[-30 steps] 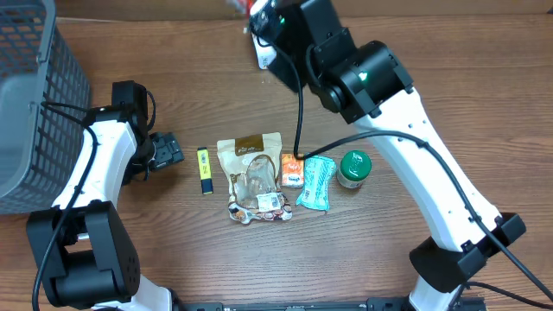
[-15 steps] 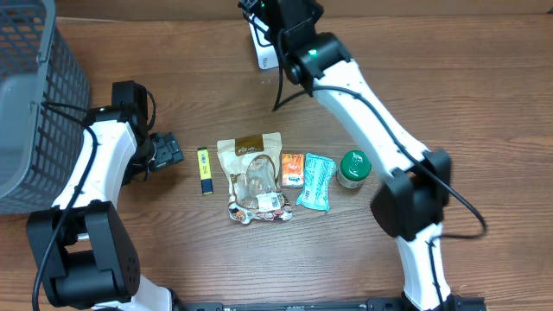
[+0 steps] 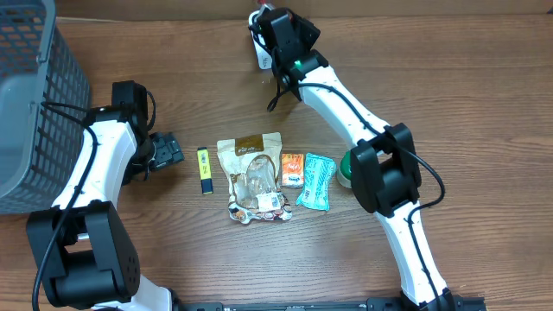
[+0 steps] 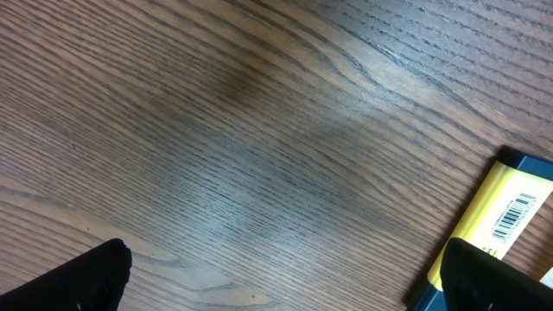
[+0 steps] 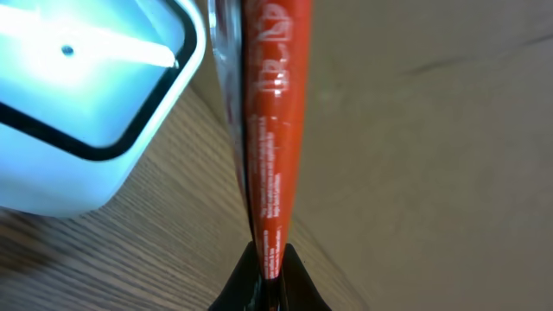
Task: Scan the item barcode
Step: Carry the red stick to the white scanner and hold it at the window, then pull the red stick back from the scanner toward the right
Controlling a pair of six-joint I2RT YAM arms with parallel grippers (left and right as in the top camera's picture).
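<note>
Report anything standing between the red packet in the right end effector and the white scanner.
Nothing visible does. The right end effector pinches the red packet, whose edge sits directly beside the lit window of the white scanner.

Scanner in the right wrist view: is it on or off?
On: the window of the scanner glows bright blue-white, next to the red packet pinched in the right gripper.
</note>
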